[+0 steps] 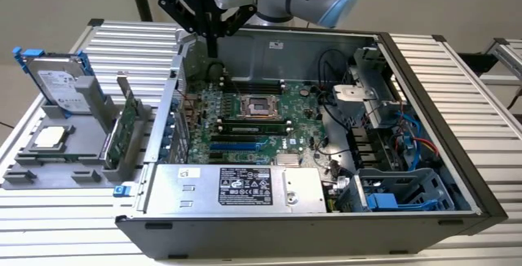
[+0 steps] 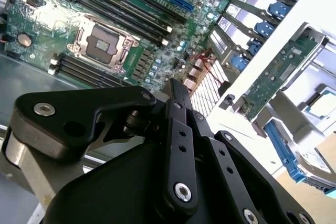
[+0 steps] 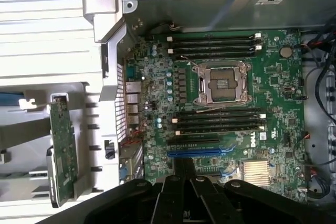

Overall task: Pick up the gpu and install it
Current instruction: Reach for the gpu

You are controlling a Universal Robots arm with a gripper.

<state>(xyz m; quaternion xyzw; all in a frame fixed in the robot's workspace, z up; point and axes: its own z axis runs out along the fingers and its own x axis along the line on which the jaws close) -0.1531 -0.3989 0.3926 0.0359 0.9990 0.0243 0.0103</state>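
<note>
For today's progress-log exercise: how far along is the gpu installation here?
Nothing done yet: the gpu stands upright in its gray holder outside the case. In hand: nothing; the gripper hangs over the open case, fingers shut. Left: pickup and seating the card.

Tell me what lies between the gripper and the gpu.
In the exterior view, the computer case's rear wall stands between the gripper and the gpu, upright in a grey holder.
</note>
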